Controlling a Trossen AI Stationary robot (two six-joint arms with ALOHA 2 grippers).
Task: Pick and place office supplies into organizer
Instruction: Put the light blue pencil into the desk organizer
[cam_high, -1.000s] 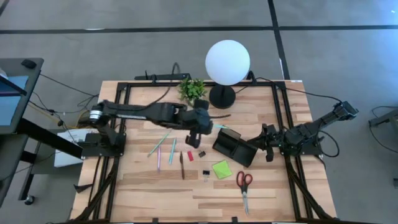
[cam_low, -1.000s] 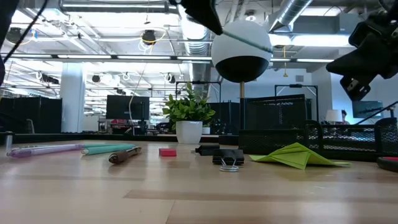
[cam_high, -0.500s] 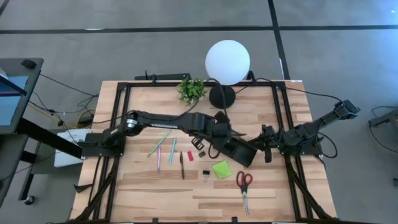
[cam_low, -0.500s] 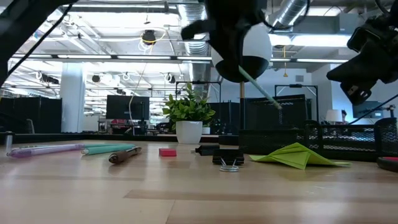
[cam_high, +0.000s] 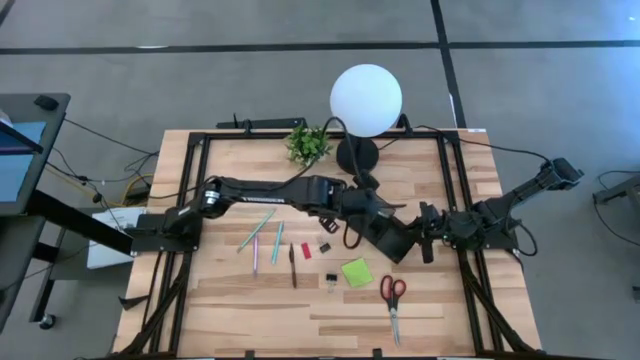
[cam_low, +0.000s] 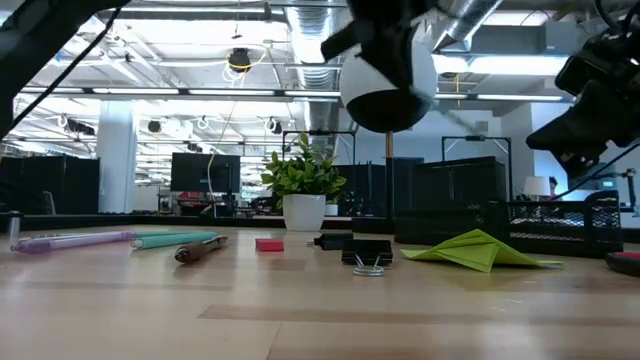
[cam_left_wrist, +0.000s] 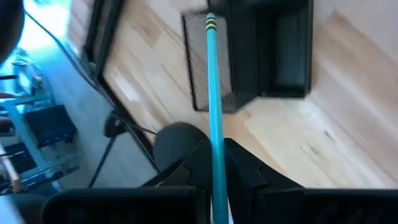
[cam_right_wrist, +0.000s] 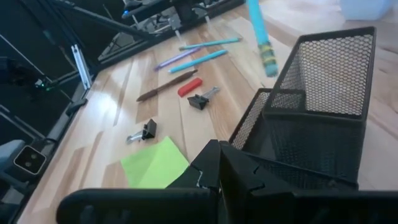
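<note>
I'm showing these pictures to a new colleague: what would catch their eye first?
Probably the left end effector, stretched across mid-table and shut on a teal pen whose tip hangs just over the black mesh organizer. Next, the white globe lamp at the table's back edge beside a small potted plant. Pens, clips, a lime-green sticky-note pad and red-handled scissors lie scattered in front.

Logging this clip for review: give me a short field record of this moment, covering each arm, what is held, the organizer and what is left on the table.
left pincer: shut on teal pen, tip over the organizer
right pincer: shut, at the organizer's near edge; contact unclear
on table: two teal pens, pink pen, dark pen, red piece, two black clips, sticky-note pad, scissors
bystanders: plant, globe lamp
</note>
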